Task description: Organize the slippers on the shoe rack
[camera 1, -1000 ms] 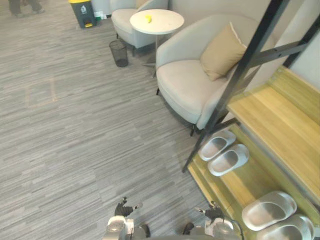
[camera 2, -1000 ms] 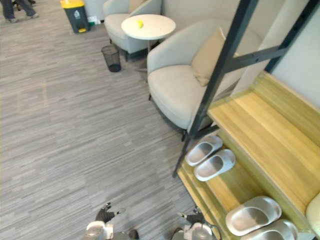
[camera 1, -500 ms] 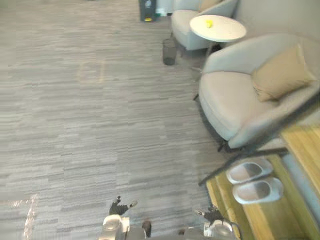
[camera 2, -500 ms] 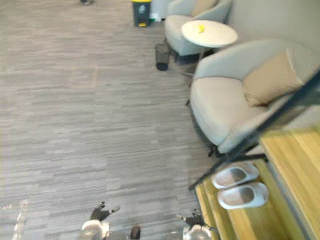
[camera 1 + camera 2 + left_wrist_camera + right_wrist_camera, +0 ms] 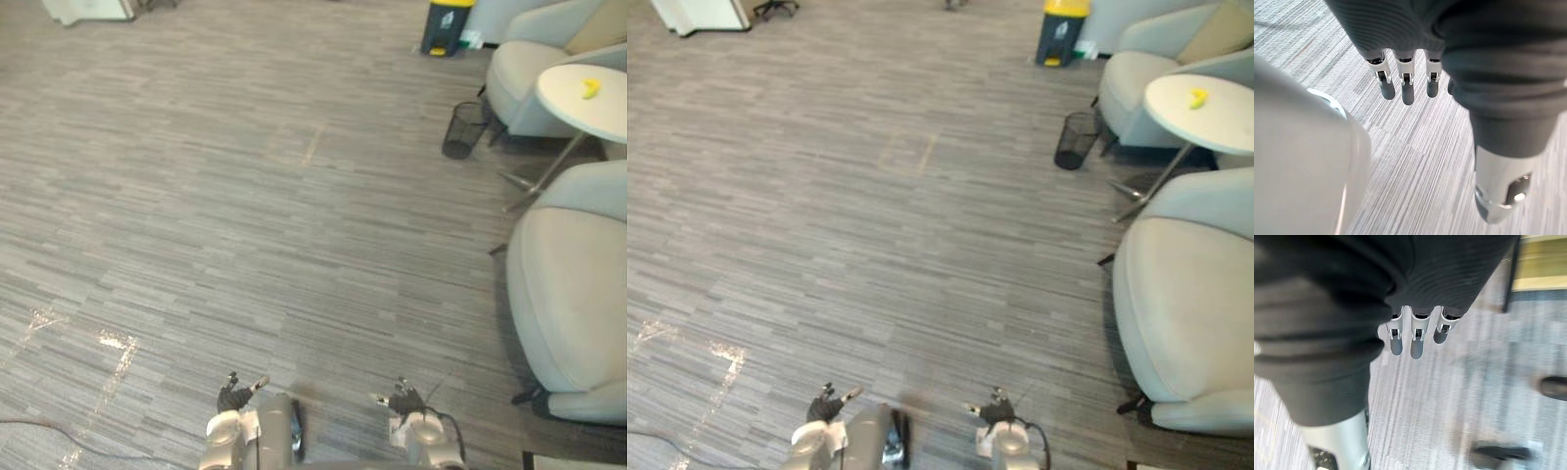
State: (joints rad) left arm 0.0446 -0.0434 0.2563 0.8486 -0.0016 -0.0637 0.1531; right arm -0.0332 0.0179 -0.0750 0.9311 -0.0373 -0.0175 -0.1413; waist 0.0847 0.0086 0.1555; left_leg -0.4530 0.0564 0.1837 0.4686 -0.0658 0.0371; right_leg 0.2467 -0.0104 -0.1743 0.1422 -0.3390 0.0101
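Slippers are the task's thing, but I cannot tell where they lie from either hand, so the coming move turns on finding the rack.

The left robot hand (image 5: 235,395) and the right robot hand (image 5: 402,399) both hang low over the grey striped carpet floor (image 5: 245,196). The left fingers (image 5: 1406,90) are straight and relaxed with nothing in them. The right fingers (image 5: 1417,342) are the same.

Past the right fingers, well apart, are a strip of pale wooden shoe rack shelf (image 5: 1542,264) and its dark upright post (image 5: 1511,279). Ahead on the robot's right stands a light grey upholstered armchair (image 5: 573,294), with a black mesh waste bin (image 5: 462,129) beyond it.

My judgement is that the rack, and likely the slippers, lie off to the robot's right. That makes the right hand the nearer one. I cannot tell how the slippers' long axis runs.
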